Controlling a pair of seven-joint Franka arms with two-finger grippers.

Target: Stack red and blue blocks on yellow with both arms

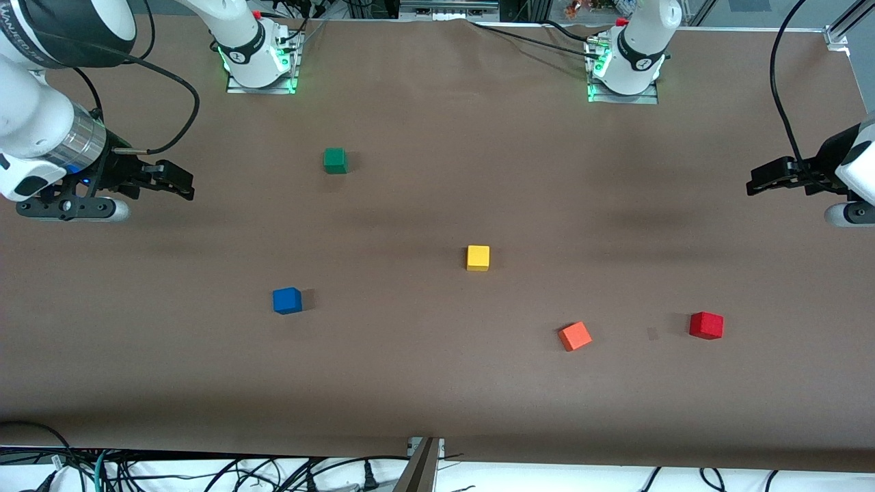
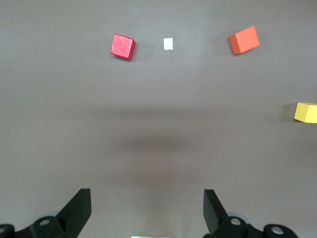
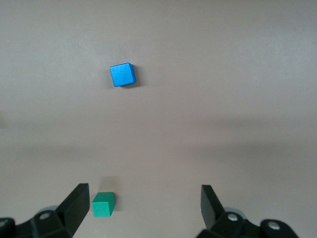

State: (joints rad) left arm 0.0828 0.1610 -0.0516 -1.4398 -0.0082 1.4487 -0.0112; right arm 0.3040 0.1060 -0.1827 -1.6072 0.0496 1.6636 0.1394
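- While both arms hang in the air at the table's two ends, five small matte cubes of equal size lie apart on the table (image 1: 437, 383), a flat surface covered in smooth brown material.
- Yellow cube (image 1: 478, 257): one, near the middle of the table, sharp-edged and plain-faced; it also shows at the margin of the left wrist view (image 2: 306, 112).
- Red cube (image 1: 706, 325): one, deep red, toward the left arm's end and near the edge closest to the front camera (image 2: 122, 46).
- Blue cube (image 1: 287, 301): one, bright blue, toward the right arm's end, nearer to the front camera than the yellow cube (image 3: 122, 74).
- Orange cube (image 1: 575, 335): one, lighter in tone than the red, turned at an angle, lying between the yellow and red cubes toward the front edge (image 2: 243, 40).
- Green cube (image 1: 335, 160): one, closest of the five to the edge where the bases stand (image 3: 103, 204).
- White tag (image 2: 168, 43): one small square patch flat on the table between the red and orange cubes; any marking on it is too small to read.
- Left gripper (image 1: 765, 181): black, two-fingered, over the table's left-arm end; its jaws stand wide apart and hold nothing (image 2: 147, 210).
- Right gripper (image 1: 176, 181): black, two-fingered, over the table's right-arm end, on a glossy white arm with a metal wrist ring; its jaws are spread and empty (image 3: 143, 208).
- Bases: two, white, each on a metal plate lit green, along the edge away from the front camera; no lettering on them is legible.
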